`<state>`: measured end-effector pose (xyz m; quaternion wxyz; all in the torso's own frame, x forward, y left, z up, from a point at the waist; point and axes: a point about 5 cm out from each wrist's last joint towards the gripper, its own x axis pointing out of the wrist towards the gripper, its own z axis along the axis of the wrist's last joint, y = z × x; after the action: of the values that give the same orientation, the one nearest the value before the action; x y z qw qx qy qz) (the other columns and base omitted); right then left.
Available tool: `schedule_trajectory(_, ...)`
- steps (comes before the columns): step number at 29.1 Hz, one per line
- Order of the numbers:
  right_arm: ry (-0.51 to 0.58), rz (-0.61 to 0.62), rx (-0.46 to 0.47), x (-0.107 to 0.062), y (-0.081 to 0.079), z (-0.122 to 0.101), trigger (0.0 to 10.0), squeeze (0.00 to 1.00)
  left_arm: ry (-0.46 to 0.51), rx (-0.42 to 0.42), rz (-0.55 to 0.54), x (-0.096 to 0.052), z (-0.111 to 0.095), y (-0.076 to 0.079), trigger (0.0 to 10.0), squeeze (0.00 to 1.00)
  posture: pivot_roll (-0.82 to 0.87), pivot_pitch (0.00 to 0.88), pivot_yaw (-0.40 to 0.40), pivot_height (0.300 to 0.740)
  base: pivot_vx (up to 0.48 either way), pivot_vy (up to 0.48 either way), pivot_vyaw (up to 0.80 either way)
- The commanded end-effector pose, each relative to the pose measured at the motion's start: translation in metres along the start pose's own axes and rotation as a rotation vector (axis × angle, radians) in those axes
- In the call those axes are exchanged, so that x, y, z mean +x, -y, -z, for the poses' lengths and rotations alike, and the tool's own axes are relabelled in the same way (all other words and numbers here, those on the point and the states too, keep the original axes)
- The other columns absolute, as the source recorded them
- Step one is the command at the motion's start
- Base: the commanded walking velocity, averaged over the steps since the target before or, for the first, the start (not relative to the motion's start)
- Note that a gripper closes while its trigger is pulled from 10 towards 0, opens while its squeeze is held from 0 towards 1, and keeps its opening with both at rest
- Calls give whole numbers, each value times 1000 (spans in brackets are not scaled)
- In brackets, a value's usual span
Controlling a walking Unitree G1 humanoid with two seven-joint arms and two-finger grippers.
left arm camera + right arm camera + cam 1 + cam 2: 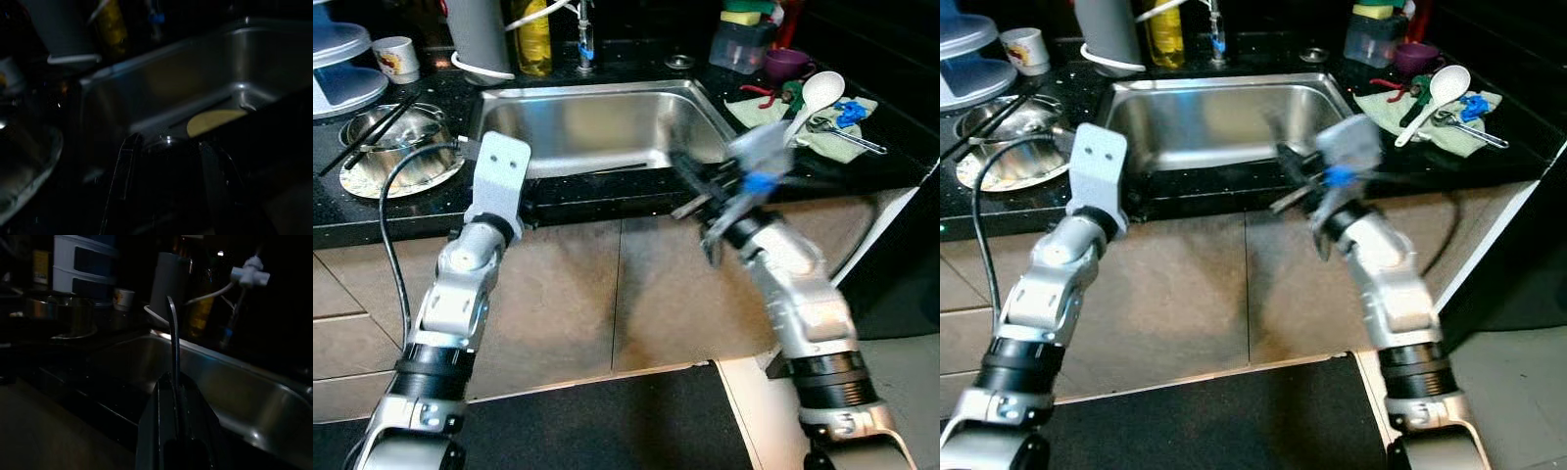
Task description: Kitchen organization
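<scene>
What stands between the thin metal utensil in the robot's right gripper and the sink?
Nothing visible does. The right gripper, shut on the thin metal utensil, holds it at the sink's front rim, pointing over the basin. The left gripper is at the same rim, further left, off that path.
</scene>
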<state>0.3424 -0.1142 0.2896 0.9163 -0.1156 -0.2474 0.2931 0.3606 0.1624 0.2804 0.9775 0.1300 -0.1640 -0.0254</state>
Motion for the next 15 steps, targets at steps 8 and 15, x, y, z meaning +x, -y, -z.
schedule_trajectory(8, 52, 14, -144, 6, 0, -9, 10000, 0, -29, 7, 31, -2, -2, 3, 10000, 0, -18, 146, -16, 740, 0, 0, 0)
schedule_trajectory(15, 81, 50, -224, 7, 6, -13, 10000, 0, -39, 9, 40, -1, -2, 4, 10000, 0, -20, 149, -16, 740, 0, 0, 0)
